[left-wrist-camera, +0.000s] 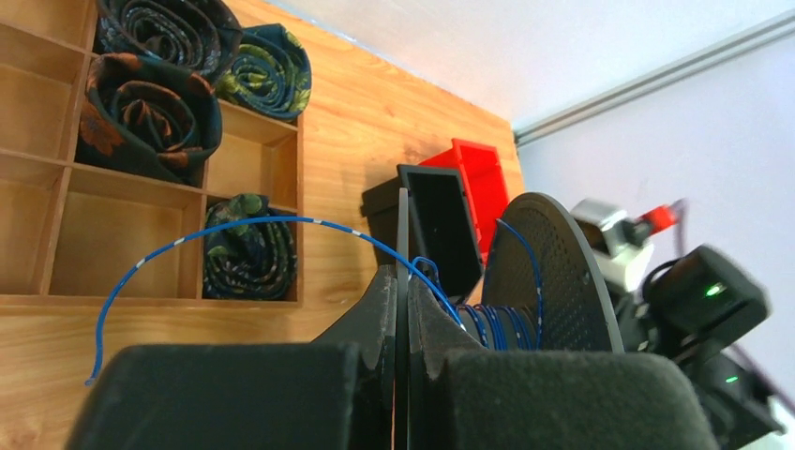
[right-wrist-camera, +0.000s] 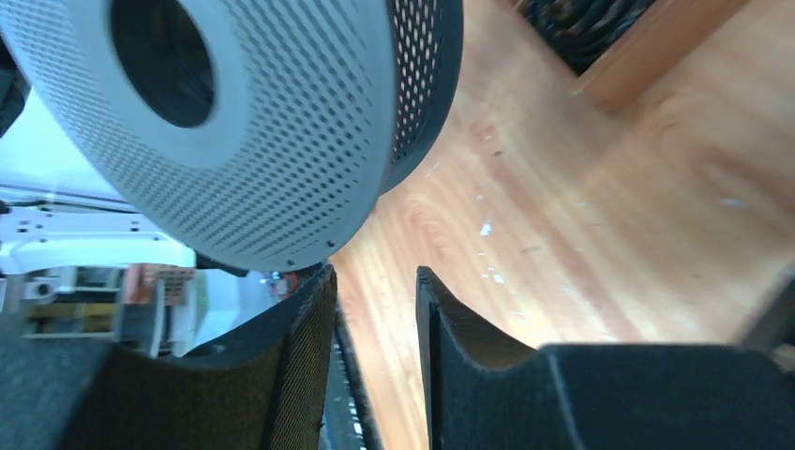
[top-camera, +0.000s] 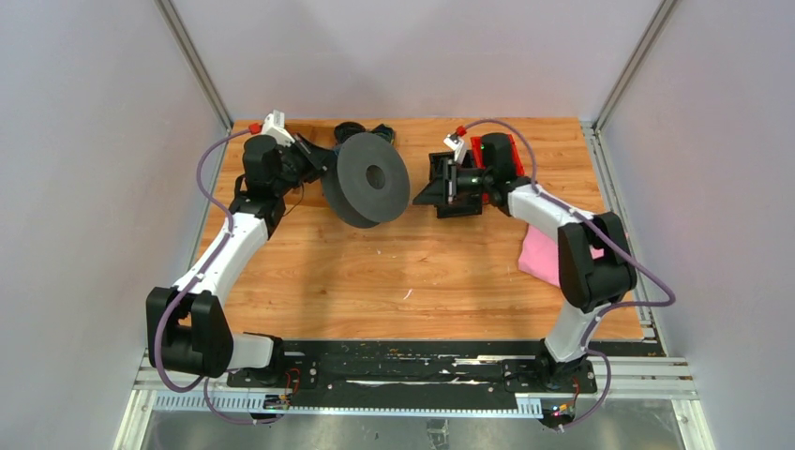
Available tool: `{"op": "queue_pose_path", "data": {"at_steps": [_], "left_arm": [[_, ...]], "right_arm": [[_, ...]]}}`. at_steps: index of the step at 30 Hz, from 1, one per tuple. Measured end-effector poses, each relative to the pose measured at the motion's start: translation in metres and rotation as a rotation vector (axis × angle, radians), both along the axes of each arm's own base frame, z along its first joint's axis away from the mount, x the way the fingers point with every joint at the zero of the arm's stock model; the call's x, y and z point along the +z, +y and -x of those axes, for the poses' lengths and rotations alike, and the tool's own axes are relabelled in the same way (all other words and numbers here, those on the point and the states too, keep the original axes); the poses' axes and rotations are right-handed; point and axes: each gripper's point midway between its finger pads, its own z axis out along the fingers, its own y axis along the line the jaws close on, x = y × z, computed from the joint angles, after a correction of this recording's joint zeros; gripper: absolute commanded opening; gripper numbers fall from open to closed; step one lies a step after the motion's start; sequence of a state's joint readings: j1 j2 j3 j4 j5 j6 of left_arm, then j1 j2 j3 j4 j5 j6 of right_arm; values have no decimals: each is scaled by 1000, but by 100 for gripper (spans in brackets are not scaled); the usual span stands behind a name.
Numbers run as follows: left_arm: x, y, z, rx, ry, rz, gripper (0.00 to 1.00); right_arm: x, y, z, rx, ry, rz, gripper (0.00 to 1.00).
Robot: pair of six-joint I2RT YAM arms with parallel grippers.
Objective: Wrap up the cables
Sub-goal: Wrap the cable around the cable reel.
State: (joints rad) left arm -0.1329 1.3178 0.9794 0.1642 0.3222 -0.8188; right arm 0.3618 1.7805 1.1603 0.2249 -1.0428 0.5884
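Observation:
A big grey perforated spool (top-camera: 368, 178) is held up in the air over the table. My left gripper (top-camera: 322, 165) is shut on its near flange; in the left wrist view the thin flange sits pinched between the jaws of that gripper (left-wrist-camera: 403, 281). The thin dark blue cable (left-wrist-camera: 253, 221) has several turns wound on the hub (left-wrist-camera: 511, 323), and a loose length arcs left to a free end over the wood. My right gripper (top-camera: 427, 190) is just right of the spool, open and empty; in the right wrist view (right-wrist-camera: 373, 277) the spool (right-wrist-camera: 253, 122) fills the upper left.
A wooden compartment tray (left-wrist-camera: 277, 155) with rolled dark ties (left-wrist-camera: 150, 117) lies behind the spool. A black bin (left-wrist-camera: 436, 225) and a red bin (top-camera: 497, 150) stand at the back right. A pink cloth (top-camera: 539, 253) lies under the right arm.

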Motion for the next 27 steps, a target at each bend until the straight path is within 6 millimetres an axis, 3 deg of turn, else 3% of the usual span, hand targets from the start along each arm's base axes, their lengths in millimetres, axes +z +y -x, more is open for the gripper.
{"op": "queue_pose_path", "data": {"at_steps": [5, 10, 15, 18, 23, 27], "left_arm": [[-16, 0, 8, -65, 5, -138, 0], [-14, -7, 20, -211, -42, -340, 0], [8, -31, 40, -455, -156, -498, 0], [12, -39, 58, -589, -211, -577, 0], [1, -47, 88, -764, -255, -653, 0], [-6, -53, 107, -856, -284, -679, 0]], "right_arm": [[23, -42, -24, -38, -182, 89, 47], [58, -53, -36, -6, -374, 157, 53], [108, -47, -43, 26, -537, 143, 55], [127, -40, -42, 42, -602, 131, 56], [135, -15, -33, 71, -601, 104, 60], [134, 16, -29, 92, -544, 77, 61]]}}
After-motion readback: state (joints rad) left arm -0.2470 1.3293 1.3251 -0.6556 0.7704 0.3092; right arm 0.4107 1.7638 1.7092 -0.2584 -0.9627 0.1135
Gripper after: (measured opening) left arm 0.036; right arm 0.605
